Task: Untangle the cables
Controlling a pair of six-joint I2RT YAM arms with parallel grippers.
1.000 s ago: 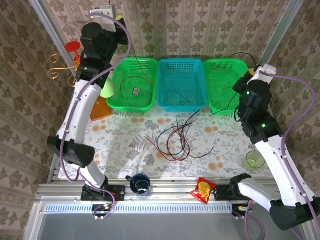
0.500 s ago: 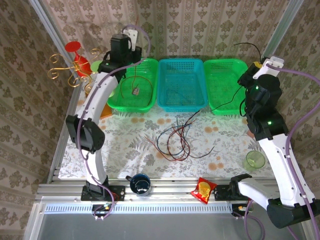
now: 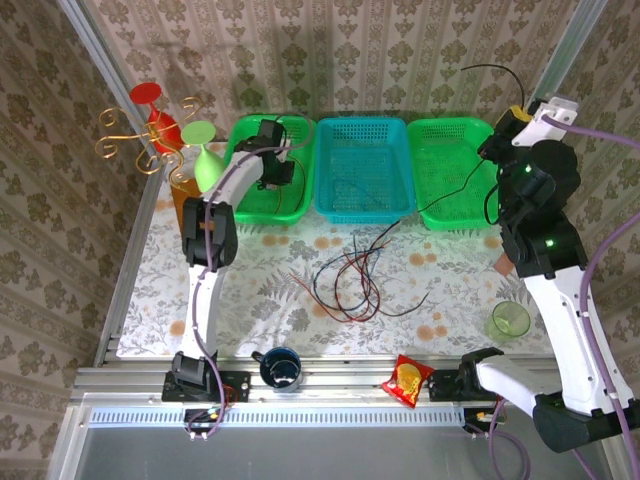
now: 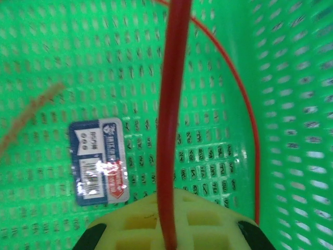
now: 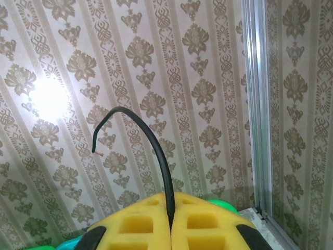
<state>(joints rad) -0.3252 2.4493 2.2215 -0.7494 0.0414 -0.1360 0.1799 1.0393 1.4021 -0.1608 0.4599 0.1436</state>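
Damask wallpaper point(image 3: 400, 60) on 3 sides, alu post at the R corner. Table has a floral cloth point(image 3: 250, 290). Three baskets along the 12 o'clock edge: green basket point(image 3: 300, 200) at 11, blue basket point(image 3: 365, 170) at 12, 2nd green basket point(image 3: 445, 170) at 1. Cables point(image 3: 350, 280) lie in a loose red/black tangle at table centre. L gripper point(image 4: 169, 208) is low inside the 11 o'clock basket, pads pinched tight on a red cable point(image 4: 174, 78). R gripper point(image 5: 170, 219) is up high at approx. 2 o'clock, pinched tight on a black cable point(image 5: 151, 130) whose end curls vs. the wall. Green cup point(image 3: 511, 320) at 4.
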